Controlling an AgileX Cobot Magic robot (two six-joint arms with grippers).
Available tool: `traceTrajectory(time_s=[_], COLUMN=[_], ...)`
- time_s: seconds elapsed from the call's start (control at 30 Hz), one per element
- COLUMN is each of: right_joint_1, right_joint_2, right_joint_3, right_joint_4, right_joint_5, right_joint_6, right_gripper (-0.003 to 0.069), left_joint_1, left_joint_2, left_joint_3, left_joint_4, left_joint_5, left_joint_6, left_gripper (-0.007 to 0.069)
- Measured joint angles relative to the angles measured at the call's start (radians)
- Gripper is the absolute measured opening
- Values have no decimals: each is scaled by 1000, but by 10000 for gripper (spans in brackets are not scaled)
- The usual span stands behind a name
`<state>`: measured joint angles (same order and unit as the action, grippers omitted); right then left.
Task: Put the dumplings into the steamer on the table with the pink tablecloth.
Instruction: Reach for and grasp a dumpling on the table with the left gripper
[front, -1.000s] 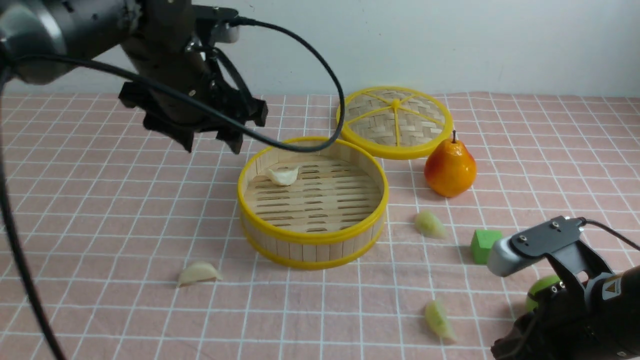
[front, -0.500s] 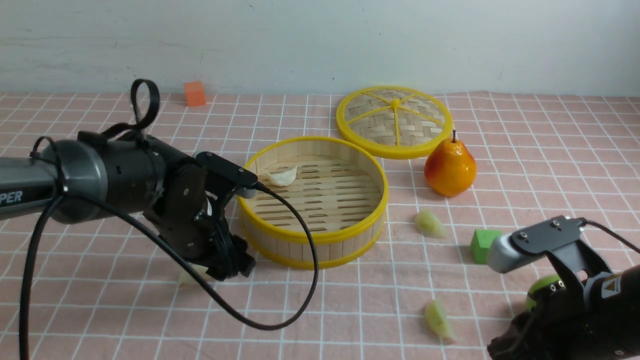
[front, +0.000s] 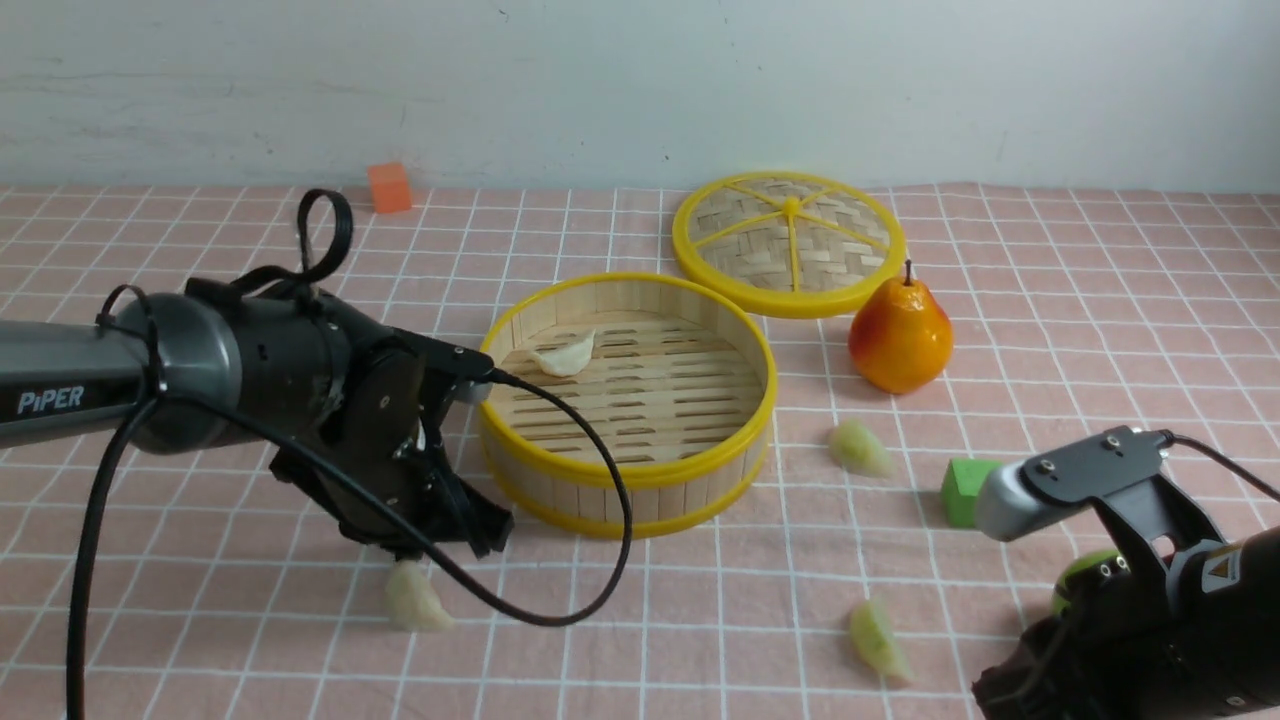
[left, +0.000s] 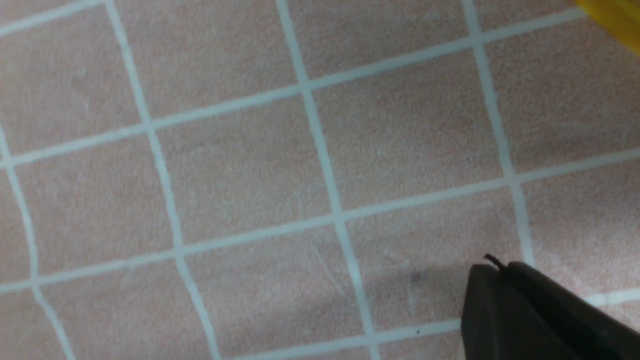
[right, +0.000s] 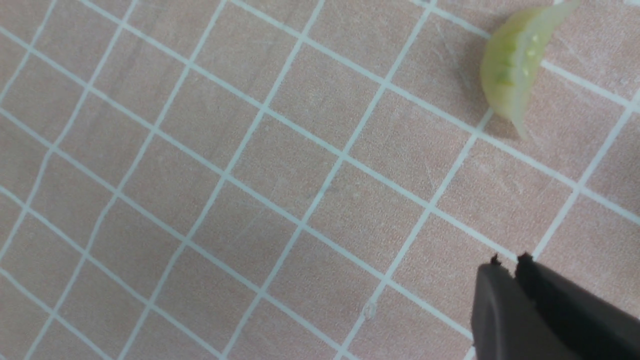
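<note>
- Left tool (front: 478, 530) sits low on the pink tablecloth (front: 640, 620), just off the front-left wall of the steamer (front: 628, 480). Its jaws stood wide a moment ago and are now pressed fully together. The left wrist view shows only cloth at the tips, nothing gripped.
- Loose cream dumpling (front: 417, 598) lies free on the cloth just in front of the tool tips. It is nearer the bench's front edge than a second ago and turned, so the pinch likely squeezed it out. Judged a miss; it needs a reopen and another try.
- The steamer holds one dumpling, the cream dumpling inside (front: 566, 352), by the back-left wall. That makes one in and three out.
- The far green dumpling (front: 860, 447) lies on the cloth between the steamer and the green cube (front: 968, 490).
- Right tool (right: 506, 265) is low at the front right, jaws all but touching and empty. The near green dumpling (front: 878, 640) lies apart from it on the cloth.
- Room:
  - Bare cloth lies left of and in front of the loose dumpling.
  - The steamer wall is close on the tool's right.
  - The lift has to clear the yellow rim.
  - The left arm's cable (front: 560, 620) sags to the cloth beside the dumpling and could drag it.
  - The lid (front: 790, 245) and pear (front: 900, 335) are well clear.
</note>
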<state>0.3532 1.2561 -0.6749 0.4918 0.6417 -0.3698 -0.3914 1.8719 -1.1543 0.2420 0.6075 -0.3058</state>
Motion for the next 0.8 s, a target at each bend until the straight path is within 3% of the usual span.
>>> traceTrajectory(time_s=[0.33, 0.53, 0.8], right_joint_1=[0, 0, 0], right_joint_2=[0, 0, 0], right_joint_3=[0, 0, 0], right_joint_4=[0, 0, 12], right_joint_5=[-14, -15, -19], right_joint_6=[-34, -38, -39], right_gripper=[62, 63, 76], left_joint_1=[-30, -32, -32], left_joint_2=[-225, -225, -157], left_joint_3=[-126, -59, 99], left_joint_4=[-123, -101, -53], left_joint_5=[114, 188, 10], left_joint_6=[22, -129, -420], left_gripper=[-14, 8, 378])
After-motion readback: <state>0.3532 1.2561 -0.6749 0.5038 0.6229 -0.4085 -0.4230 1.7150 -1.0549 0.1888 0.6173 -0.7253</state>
